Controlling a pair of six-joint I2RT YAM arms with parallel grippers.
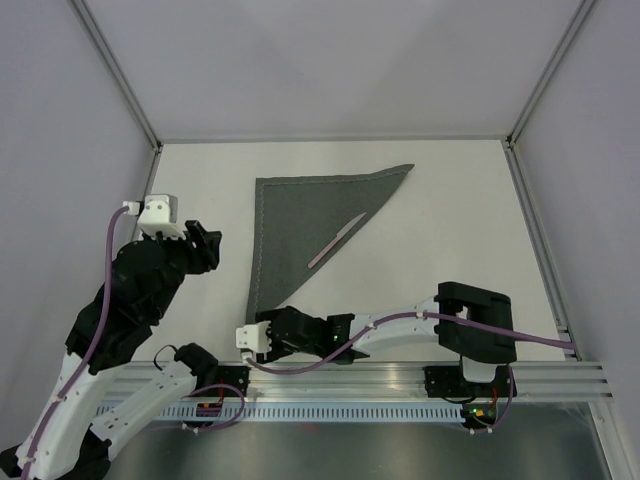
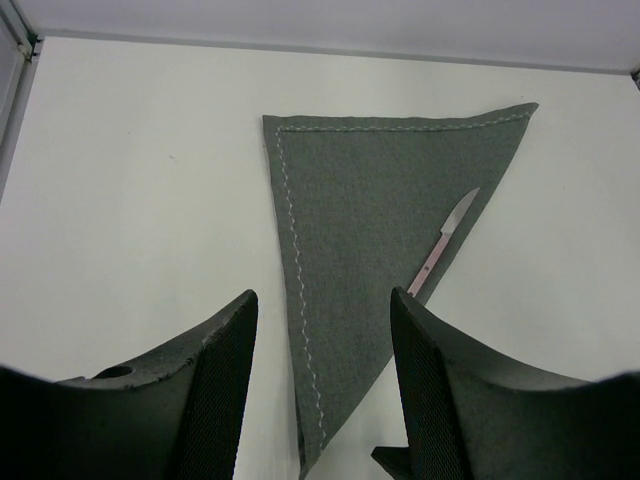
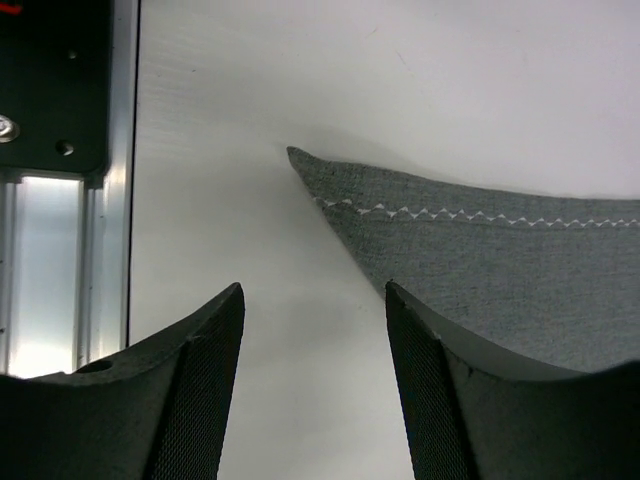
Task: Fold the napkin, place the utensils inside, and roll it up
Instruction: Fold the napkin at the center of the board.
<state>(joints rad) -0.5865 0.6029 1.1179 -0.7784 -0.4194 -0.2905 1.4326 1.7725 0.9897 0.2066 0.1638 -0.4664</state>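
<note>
Nearest the lens, right gripper (image 3: 313,300): jaws spread wide, nothing between them, close above bare table (image 3: 250,200). Locate napkin (image 3: 480,260) just ahead of the gap, folded into a triangle, with its pointed corner straight forward and the stitched edge running off past one finger. Treat a grasp on that corner as the probable next move.

Find knife (image 1: 337,240) well beyond this gripper, lying on the cloth close along the folded diagonal edge, blade pointing away. Note left gripper (image 2: 322,300) likewise parted and empty, raised, with the long stitched napkin edge ahead of its gap.

Hazards from this position:

- Avoid pinching the upper layer alone at the corner; would peel the fold open instead of starting a roll.
- Avoid closing short of the corner; would catch nothing, or shove the cloth across the smooth table.
- Guard against a sharp lift or drag at the corner; likely to slide the knife off the diagonal edge, being near it and unrestrained.
- Confirm utensil count before rolling; no fork or spoon visible in any view.
- Keep tension even across the roll; likely to skew with only one arm engaged.
</note>
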